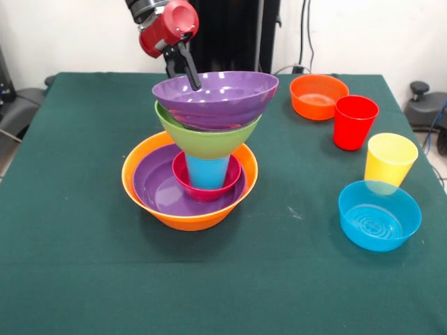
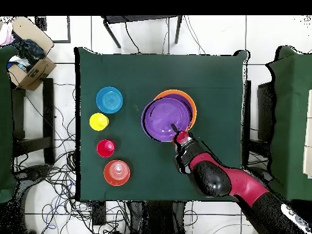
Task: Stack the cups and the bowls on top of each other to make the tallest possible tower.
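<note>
Nearest the front camera, the small blue bowl (image 1: 379,214), then the yellow cup (image 1: 390,159), the red cup (image 1: 355,122) and the small orange bowl (image 1: 318,96) all stand loose on the green table (image 1: 70,209), well apart from the tower (image 1: 202,150). Four pieces are therefore left to add. The tower, left of the table's centre, has six: large orange bowl (image 1: 150,202), purple bowl (image 1: 157,188), pink-red bowl (image 1: 183,183), upturned blue cup (image 1: 207,172), lime green bowl (image 1: 206,142) and the top purple bowl (image 1: 216,98), which sits tilted with the gripper (image 1: 185,70) at its far rim, one finger reaching just inside the bowl and not gripping it.
</note>
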Controlling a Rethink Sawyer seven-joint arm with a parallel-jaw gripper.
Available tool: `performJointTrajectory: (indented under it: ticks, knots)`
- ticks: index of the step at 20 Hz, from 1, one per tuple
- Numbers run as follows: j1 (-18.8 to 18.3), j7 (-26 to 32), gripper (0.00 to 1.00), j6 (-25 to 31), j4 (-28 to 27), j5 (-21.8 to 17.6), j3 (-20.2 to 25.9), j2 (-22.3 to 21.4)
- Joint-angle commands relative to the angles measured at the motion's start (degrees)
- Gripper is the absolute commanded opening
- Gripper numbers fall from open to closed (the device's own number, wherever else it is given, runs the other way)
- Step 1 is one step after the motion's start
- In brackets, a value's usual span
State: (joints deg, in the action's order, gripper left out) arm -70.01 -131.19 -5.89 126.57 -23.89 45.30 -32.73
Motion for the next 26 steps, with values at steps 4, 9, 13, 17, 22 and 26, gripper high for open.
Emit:
performJointTrajectory:
  ticks: [4,9,13,17,22,26]
  knots:
    - [2.4,-0.1,1.00,2.5,-2.9,-4.2,-1.2,1.9]
    - [2.1,-0.2,1.00,3.4,-2.8,-3.7,-0.8,1.9]
    - [2.4,-0.4,1.00,3.3,-2.7,-3.5,-1.3,1.5]
    - [2.6,-0.4,1.00,3.8,-2.7,-3.3,-1.9,1.0]
    - [2.6,0.1,1.00,7.3,-2.8,-1.7,-2.6,-0.4]
    - [2.5,0.0,1.00,8.4,-2.6,-0.6,-1.6,-2.0]
